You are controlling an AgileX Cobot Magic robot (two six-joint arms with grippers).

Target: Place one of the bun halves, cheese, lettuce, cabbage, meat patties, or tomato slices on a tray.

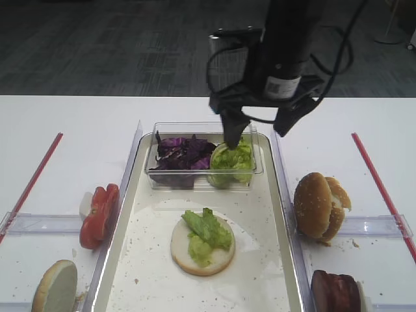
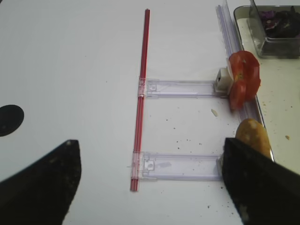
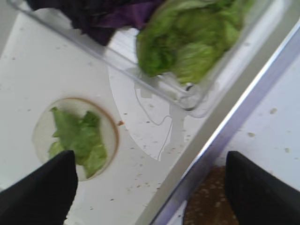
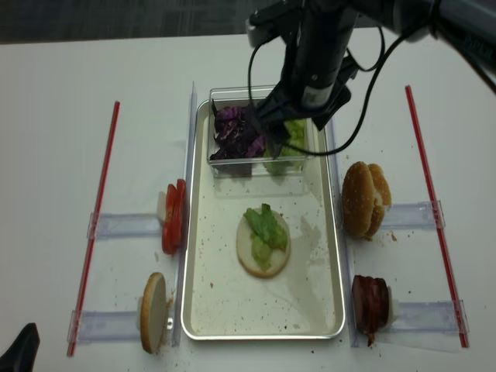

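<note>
Right hand [image 4: 298, 124] spread above tub [image 4: 218, 94] of cabbage [image 4: 236, 132], lettuce [image 4: 288, 147]; tray [image 4: 322, 302] holds lettuce-topped bun half [image 4: 246, 262].

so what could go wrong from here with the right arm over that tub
The right gripper, jaws open, hangs over the lettuce in the clear tub, which also holds purple cabbage. A grab could pinch cabbage shreds along with the lettuce. Both fingers are well above the tub, but on the way down one could catch the rim and drag the tub along the tray. The bun half already carries lettuce, so another leaf might slide off.
</note>
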